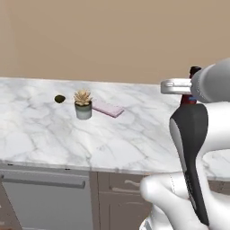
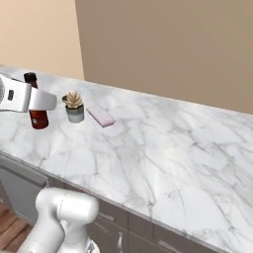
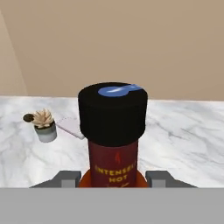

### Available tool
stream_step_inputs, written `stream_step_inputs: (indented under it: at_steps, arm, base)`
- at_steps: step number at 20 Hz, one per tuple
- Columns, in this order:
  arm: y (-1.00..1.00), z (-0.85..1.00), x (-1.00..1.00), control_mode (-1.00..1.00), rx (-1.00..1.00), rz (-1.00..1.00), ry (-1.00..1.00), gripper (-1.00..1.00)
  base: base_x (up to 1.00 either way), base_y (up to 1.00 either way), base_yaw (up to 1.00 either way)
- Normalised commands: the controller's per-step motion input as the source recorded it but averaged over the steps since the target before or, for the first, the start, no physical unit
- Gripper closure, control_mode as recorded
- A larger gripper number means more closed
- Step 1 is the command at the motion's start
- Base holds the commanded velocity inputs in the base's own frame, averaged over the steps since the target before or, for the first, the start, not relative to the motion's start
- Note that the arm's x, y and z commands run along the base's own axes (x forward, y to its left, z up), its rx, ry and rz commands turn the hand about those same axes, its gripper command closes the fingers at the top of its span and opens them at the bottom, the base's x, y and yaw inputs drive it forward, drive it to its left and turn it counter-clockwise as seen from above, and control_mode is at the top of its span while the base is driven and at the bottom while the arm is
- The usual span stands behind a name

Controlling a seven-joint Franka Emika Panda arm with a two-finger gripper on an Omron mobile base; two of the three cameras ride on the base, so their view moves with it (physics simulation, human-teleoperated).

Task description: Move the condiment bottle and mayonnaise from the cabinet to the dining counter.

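Observation:
The condiment bottle point(image 3: 113, 148) is dark red with a black cap and a label reading "hot". My gripper point(image 3: 113, 178) is shut on its body, with a grey fingertip point(image 3: 70, 178) on either side. In the right base view the gripper point(image 2: 37, 101) holds the bottle point(image 2: 38, 118) upright at the left end of the dining counter point(image 2: 163, 148). I cannot tell whether its base touches the marble. In the left base view the bottle point(image 1: 188, 99) peeks out behind my arm, over the counter point(image 1: 40, 130). The mayonnaise and the cabinet are out of view.
A potted succulent point(image 1: 83, 104) point(image 2: 74, 107) stands on the counter beside a flat pink pad point(image 1: 108, 108) point(image 2: 101, 116). A small dark round thing point(image 1: 59, 99) lies left of the plant. Grey drawers point(image 1: 45, 179) run below the counter's front edge. A tan wall point(image 2: 173, 44) backs the counter.

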Motion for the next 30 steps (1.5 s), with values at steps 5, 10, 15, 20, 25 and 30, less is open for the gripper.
stream_step_inputs:
  at_steps: [5, 10, 15, 20, 25, 30]
  arm:
    - [0.0, -0.01, 0.35, -1.0, 0.02, 0.01, 0.06, 1.0]
    - [0.0, -0.4, 0.37, -1.0, 0.11, 0.29, 0.05, 1.0]
    - [0.15, -0.71, 0.42, -1.0, 0.14, 0.56, 0.02, 1.0]
    - [0.36, -0.75, 0.57, -1.0, 0.11, 0.59, -0.02, 1.0]
    - [0.48, -0.44, 0.95, -1.0, 0.12, 0.42, -0.08, 1.0]
    - [0.67, -0.45, 0.96, -1.0, 0.04, 0.3, -0.01, 1.0]
  base:
    - [0.32, 0.06, 0.0]
    - [0.0, 0.0, 0.0]
    - [0.0, 0.0, 0.0]
    - [0.0, 0.0, 0.0]
    - [0.0, 0.0, 0.0]
    - [0.0, 0.0, 0.0]
